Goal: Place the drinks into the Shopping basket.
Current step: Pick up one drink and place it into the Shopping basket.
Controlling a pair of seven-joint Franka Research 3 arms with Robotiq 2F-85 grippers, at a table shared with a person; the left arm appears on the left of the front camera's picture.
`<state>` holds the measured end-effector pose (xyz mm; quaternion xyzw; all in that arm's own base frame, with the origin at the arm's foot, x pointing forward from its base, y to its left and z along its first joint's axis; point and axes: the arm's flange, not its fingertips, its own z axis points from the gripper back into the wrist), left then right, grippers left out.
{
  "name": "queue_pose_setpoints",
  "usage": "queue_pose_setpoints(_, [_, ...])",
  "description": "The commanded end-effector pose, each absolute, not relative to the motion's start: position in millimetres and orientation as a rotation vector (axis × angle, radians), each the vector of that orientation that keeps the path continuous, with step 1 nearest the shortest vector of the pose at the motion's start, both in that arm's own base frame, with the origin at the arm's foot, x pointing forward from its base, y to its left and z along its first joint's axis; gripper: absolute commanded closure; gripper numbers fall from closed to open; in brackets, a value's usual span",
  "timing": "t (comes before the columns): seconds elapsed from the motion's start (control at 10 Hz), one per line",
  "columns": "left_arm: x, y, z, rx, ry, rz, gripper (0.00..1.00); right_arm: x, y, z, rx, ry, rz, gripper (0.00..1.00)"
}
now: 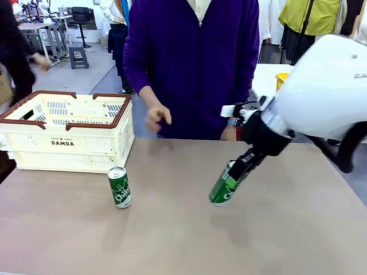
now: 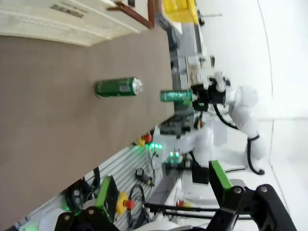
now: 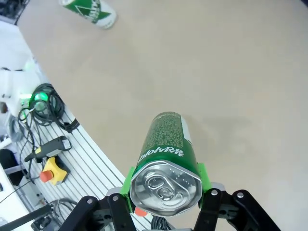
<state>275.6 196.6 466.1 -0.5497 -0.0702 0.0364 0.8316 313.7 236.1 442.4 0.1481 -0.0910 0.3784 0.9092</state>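
Right wrist view: the right gripper (image 3: 166,185) is pinching a green drink can (image 3: 166,144). Its green pads (image 3: 202,174) press the can's sides just below the silver top, and the pull-tab end faces the camera. The can's body points away toward the brown table (image 3: 250,72), where its shadow lies a little apart from it.

In the front view the held can hangs tilted, top up in the fingers and base slanting down toward the robot's left. It is clear of the tabletop near the middle of the table.

A second green can (image 1: 119,187) stands upright on the table to the robot's left, well apart from the held one. It is just in front of the near right corner of the Shopping basket (image 1: 69,143). The cream basket with the brown rim sits on the far left part of the table with its DAMDA side toward the robot.

A person's hand (image 1: 157,117), loosely curled, hangs over the table's far edge between the basket and the held can.

In the left wrist view the left gripper (image 2: 163,192) has its fingers spread wide with nothing between them.
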Motion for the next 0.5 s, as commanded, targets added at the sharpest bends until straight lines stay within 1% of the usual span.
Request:
queue_pose_setpoints(0.0, [313, 150, 454, -1.176, -0.045, -0.068, 0.0, 327, 275, 444, 0.284, -0.212, 0.807, 1.0])
queue_pose_setpoints(0.1, [329, 130, 443, -1.032, 0.012, 0.026, 0.0, 325, 300, 438, 0.272, -0.203, 0.844, 1.0])
queue_pose_setpoints(0.2, [294, 165, 459, -1.171, -0.086, 0.006, 0.0, 325, 330, 428, 0.245, -0.184, 0.883, 1.0])
queue_pose_setpoints(0.4, [294, 165, 459, -1.171, -0.086, 0.006, 0.0, 330, 377, 414, 0.187, -0.182, 0.923, 1.0])
